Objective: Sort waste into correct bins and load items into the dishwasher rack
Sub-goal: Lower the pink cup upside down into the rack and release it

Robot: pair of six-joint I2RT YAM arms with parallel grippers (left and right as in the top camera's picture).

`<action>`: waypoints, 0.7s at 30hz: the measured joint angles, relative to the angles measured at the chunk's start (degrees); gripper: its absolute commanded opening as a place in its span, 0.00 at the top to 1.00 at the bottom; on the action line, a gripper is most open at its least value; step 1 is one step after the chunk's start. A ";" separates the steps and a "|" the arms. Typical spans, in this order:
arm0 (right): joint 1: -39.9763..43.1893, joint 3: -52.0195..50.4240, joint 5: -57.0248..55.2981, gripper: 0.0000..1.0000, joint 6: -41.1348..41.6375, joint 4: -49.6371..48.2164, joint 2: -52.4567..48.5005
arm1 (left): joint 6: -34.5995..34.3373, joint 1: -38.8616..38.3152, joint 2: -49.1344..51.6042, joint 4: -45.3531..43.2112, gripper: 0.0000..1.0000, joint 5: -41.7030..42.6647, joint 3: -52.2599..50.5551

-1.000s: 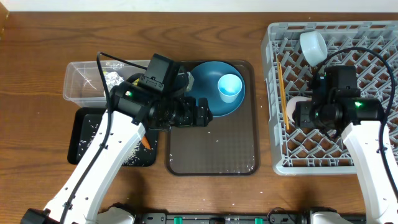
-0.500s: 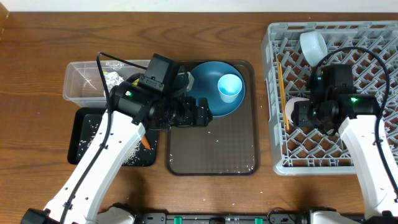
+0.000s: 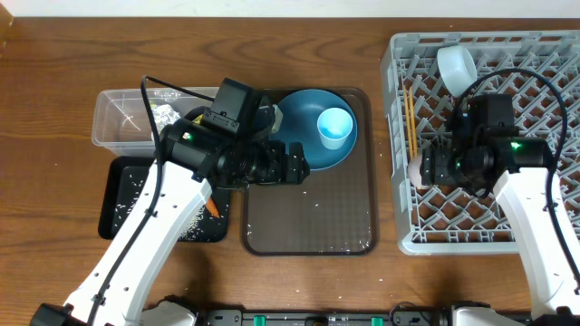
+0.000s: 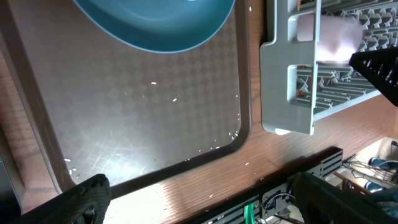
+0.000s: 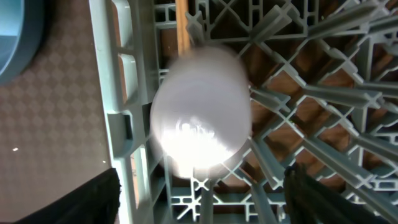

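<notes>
R pincer (image 3: 431,167) further open now, wide around pink cup (image 5: 200,127).

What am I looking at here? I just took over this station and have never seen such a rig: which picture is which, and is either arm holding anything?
Two white robot arms with two-finger grippers work at a wooden table. The overhead picture looks straight down; the other two come from cameras on each wrist, with that arm's dark fingers at the bottom corners. The left gripper hangs open and empty over the flat brown tray, which carries a large round blue plate with a light blue cup on it. The right gripper is open over the large grey pegged rack; the pale pink cup, blurred, lies in the rack just ahead of its fingers, not clamped. Wooden chopsticks and a small white bowl sit in the rack too.
</notes>
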State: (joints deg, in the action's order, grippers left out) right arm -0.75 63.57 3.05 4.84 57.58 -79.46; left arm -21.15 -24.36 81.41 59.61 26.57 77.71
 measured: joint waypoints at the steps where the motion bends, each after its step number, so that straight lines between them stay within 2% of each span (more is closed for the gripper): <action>1: 0.00 0.00 0.00 0.16 -0.02 0.02 0.00 | 0.00 0.00 0.00 0.00 0.04 0.00 0.00; 11: 0.00 0.00 0.00 0.20 -0.02 0.26 0.00 | 0.00 0.00 0.00 0.02 0.04 0.00 0.00; 14: 0.00 0.13 0.00 0.12 0.15 0.81 0.04 | 0.00 0.00 0.00 0.00 0.04 0.00 0.00; 16: 0.00 0.28 0.04 0.01 0.09 0.72 0.37 | 0.00 0.00 0.00 0.00 0.04 0.00 0.00; 21: 0.00 0.76 -0.04 0.01 0.17 0.61 1.68 | 0.00 -0.02 0.00 0.02 0.04 0.00 0.00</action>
State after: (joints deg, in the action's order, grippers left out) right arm -0.75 64.34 3.01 5.02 58.19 -77.78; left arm -21.15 -24.38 81.41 59.64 26.57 77.71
